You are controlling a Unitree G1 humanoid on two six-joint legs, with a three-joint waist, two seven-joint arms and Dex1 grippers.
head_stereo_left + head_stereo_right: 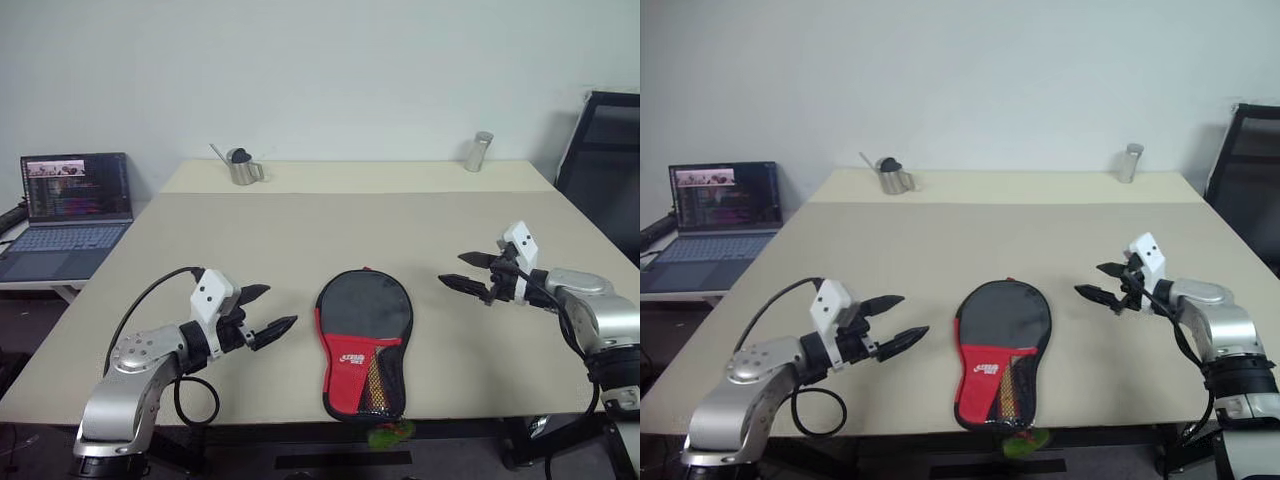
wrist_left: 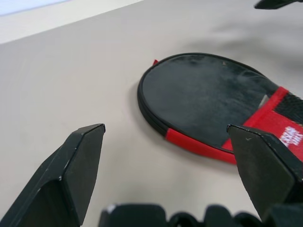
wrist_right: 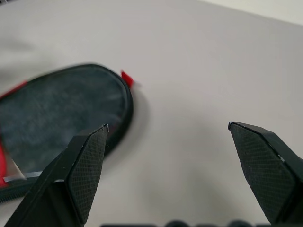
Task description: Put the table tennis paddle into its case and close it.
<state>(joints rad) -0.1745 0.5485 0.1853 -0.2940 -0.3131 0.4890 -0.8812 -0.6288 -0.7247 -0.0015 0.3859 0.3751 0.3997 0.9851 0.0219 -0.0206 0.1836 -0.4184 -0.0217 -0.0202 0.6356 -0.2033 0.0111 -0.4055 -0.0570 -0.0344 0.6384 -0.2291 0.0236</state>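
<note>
Case point(image 1: 363, 340) lies flat on the table point(image 1: 300, 240) near the front edge, between the two arms, touching neither. Left gripper point(image 1: 272, 311) hangs just to its left with fingers spread wide and nothing in them; right gripper point(image 1: 462, 273) sits off to its right, a bit further back, also wide open and empty. Long axis runs roughly front to back: round black end points away toward the far wall, narrow red end with the logo and mesh pocket points at the robot, and the green zipper tag point(image 1: 392, 433) dangles over the table edge. I can't tell whether the paddle is already inside; no separate bat is in sight, so that needs checking. Risks as I judge them: the pouch is soft and light, so a one-sided push would probably slide or spin it, and the narrow end is so close to the edge that a nudge toward the robot could tip it off. The zipper pull is small and hangs below the tabletop, awkward to pinch.
</note>
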